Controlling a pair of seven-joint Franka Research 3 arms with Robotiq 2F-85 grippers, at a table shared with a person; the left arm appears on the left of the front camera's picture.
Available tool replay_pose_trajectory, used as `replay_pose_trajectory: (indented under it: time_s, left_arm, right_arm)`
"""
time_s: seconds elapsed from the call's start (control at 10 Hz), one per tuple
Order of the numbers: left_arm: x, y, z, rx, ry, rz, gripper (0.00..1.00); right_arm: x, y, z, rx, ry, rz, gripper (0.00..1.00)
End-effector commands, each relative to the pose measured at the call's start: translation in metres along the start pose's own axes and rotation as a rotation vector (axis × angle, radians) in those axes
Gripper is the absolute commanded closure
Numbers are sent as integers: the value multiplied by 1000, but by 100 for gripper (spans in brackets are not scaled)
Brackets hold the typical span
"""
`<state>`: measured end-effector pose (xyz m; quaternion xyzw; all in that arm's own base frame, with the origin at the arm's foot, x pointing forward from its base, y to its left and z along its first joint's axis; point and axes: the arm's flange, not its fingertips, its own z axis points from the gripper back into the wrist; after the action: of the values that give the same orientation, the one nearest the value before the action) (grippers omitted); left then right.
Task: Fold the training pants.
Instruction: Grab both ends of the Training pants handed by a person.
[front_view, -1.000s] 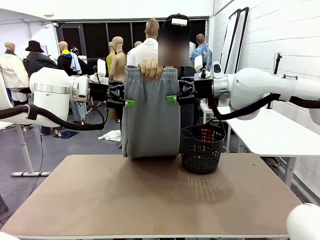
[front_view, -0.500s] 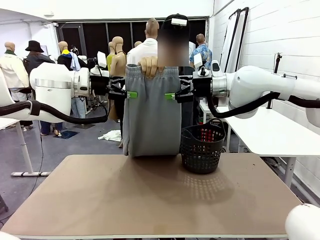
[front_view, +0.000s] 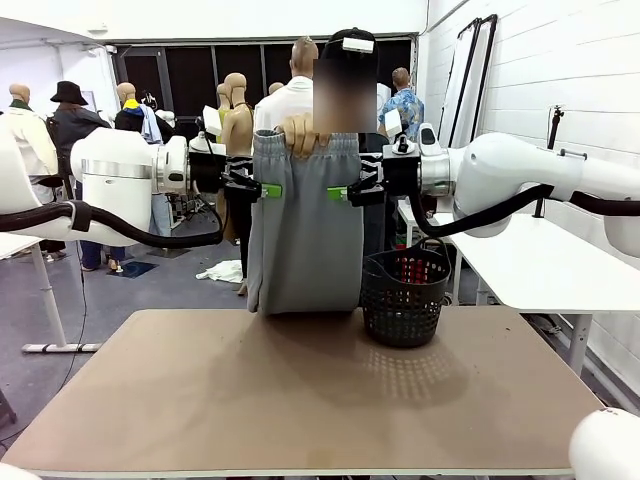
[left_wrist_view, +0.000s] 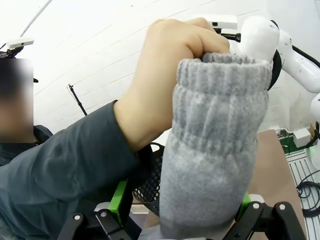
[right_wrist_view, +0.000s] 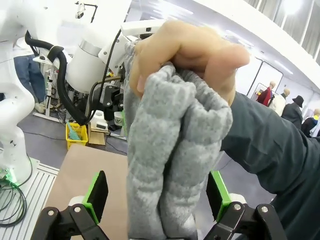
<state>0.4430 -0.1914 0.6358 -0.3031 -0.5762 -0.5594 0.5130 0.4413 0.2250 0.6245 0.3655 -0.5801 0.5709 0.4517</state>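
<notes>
Two grippers flanked the pants (front_view: 303, 235), which hung doubled over from a person's hand (front_view: 300, 133). The hand gripped the waistband at 12 o'clock, and the lower end came level with the far edge of the table (front_view: 300, 400).

Against the picture from a second before, the left gripper (front_view: 268, 190) had climbed and edged in from 9 o'clock, so its green tip lay on the cloth's edge just below the waistband. The right gripper (front_view: 338, 193), at 3 o'clock, had moved slightly inward. The hand, the pants and the basket (front_view: 403, 295) at 4 o'clock of the pants had not shifted.

From the front we could not judge the jaws, but the wrist views settled it. Looking along the left gripper (left_wrist_view: 180, 202), we saw its jaws wide apart and the pants (left_wrist_view: 215, 140) rising between the pads. The ribbed waistband was bunched under the hand (left_wrist_view: 160, 85) at 12 o'clock, a dark sleeve (left_wrist_view: 65, 165) ran off toward 8 o'clock, and basket mesh (left_wrist_view: 150, 182) showed behind. We could not tell whether those pads touched the cloth.

The right gripper (right_wrist_view: 156, 195) also stood wide around the pants (right_wrist_view: 170, 150). Its 9 o'clock pad was clear of the cloth and its 3 o'clock pad just beside it. That view also showed us the layers pinched together in the hand (right_wrist_view: 185, 50).
</notes>
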Motion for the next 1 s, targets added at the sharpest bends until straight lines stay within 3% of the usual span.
replay_pose_trajectory:
  time_s: [0.0,0.4,0.8,0.9]
  left_arm:
    - [5,5,-8,-35,-33,38,0]
    - [2,-5,-4,-133,14,84,0]
    - [-5,-9,-11,-90,-36,86,0]
    - [-6,-6,-15,-29,-18,67,18]
  right_arm:
    - [-1,-11,-10,37,-12,-32,0]
    - [-3,-13,-12,40,8,-41,0]
    - [-2,-12,-15,69,7,-62,0]
    - [-2,-14,-15,74,18,-89,20]
